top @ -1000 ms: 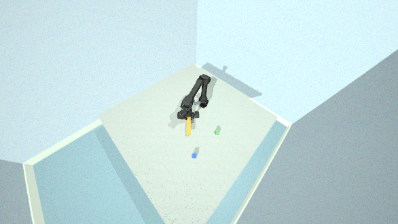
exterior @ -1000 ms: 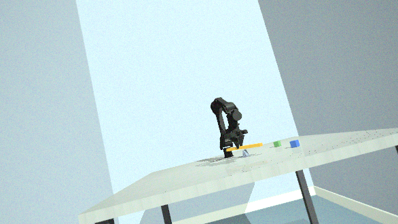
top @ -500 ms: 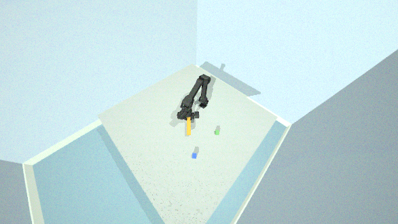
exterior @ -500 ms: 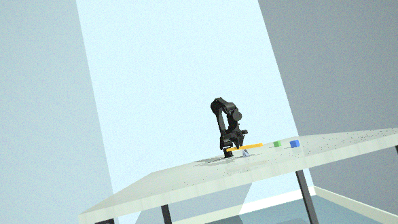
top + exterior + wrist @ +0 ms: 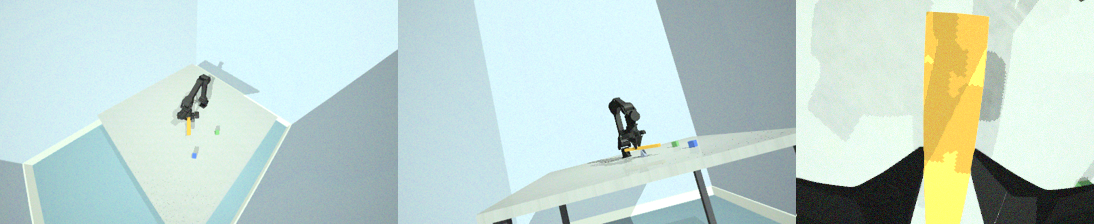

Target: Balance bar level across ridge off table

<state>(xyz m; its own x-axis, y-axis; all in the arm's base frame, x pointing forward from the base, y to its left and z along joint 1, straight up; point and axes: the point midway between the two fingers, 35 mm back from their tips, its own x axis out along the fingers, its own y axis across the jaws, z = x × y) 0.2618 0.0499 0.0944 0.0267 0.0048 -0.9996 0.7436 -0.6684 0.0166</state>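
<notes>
The orange bar (image 5: pixel 189 127) (image 5: pixel 650 146) (image 5: pixel 953 100) is clamped between the fingertips of my gripper (image 5: pixel 189 118) (image 5: pixel 636 148) (image 5: pixel 947 153), which is shut on it. In the wrist view the bar runs straight out from between the fingers. In the exterior view it looks close to parallel with the table top, raised above it. The small grey-blue ridge (image 5: pixel 643 153) stands on the table under the bar, a little to the right of the fingertips. Whether bar and ridge touch cannot be told. The ridge is not made out in the top view.
A green cube (image 5: pixel 217 132) (image 5: pixel 675 144) and a blue cube (image 5: pixel 194 155) (image 5: pixel 693 144) stand on the table (image 5: pixel 159 153) (image 5: pixel 588 176), beyond the bar's far end. In the wrist view a bit of green (image 5: pixel 1084 183) shows at the right edge. Arm shadows lie around the bar.
</notes>
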